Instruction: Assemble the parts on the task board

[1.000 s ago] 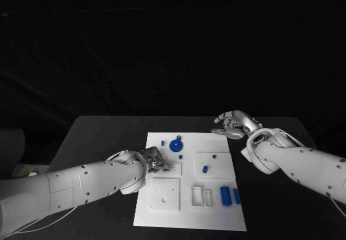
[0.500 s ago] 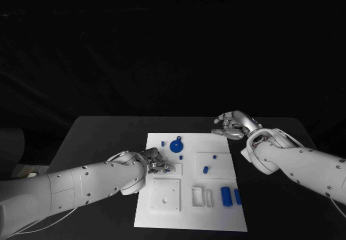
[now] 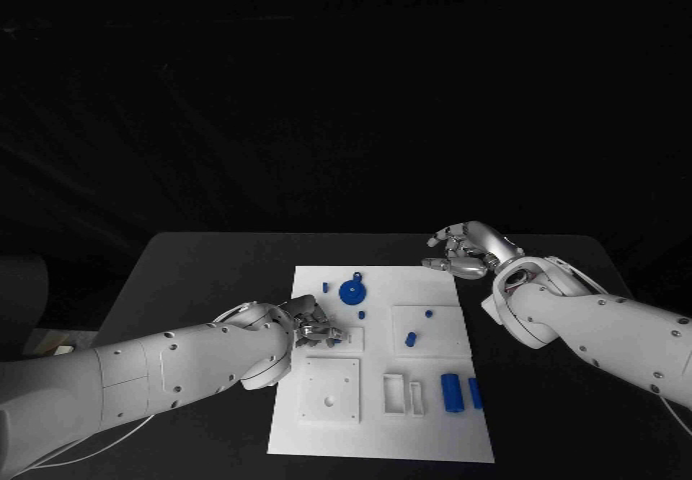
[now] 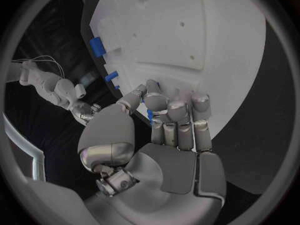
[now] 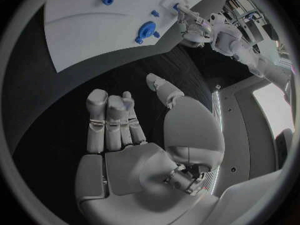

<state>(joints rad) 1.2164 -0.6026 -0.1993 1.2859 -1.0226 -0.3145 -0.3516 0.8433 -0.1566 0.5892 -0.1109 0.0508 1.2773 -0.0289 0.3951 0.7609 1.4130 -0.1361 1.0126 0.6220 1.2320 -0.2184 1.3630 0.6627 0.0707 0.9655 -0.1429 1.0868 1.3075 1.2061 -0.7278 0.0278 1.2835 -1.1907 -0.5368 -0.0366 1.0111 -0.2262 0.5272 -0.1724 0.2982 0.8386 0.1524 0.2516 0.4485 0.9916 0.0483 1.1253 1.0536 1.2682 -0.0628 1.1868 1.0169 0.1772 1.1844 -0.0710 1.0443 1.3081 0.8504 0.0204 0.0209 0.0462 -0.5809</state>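
Barely anything has changed over the last second: the left hand (image 3: 310, 322) stays planted at the left edge of the task board (image 3: 378, 440), fingers curled down onto it. In the left wrist view there's a sliver of a small blue part (image 4: 150, 116) tucked between the fingertips, so I'd say it's pinching that piece, and the tiny wiggle of the fingers looks like fine seating work rather than a new move. My guess is the insert is mid-way, not finished.

The right hand (image 3: 464, 250) hasn't budged either. It hovers off the board's far right corner over the black surface (image 3: 202, 270), fingers loosely curled, holding nothing.

Elsewhere on the board: the round blue disc part (image 3: 352, 291) sits near the far end, a small blue peg (image 3: 410, 339) in the middle, and two blue bars (image 3: 459, 391) near the right edge at the near end.

Room-wise, the left hand is right at the board's edge, so any sideways slip could nudge the plate. The right side has plenty of open surface to come in from, and the board's middle is free to reach across.
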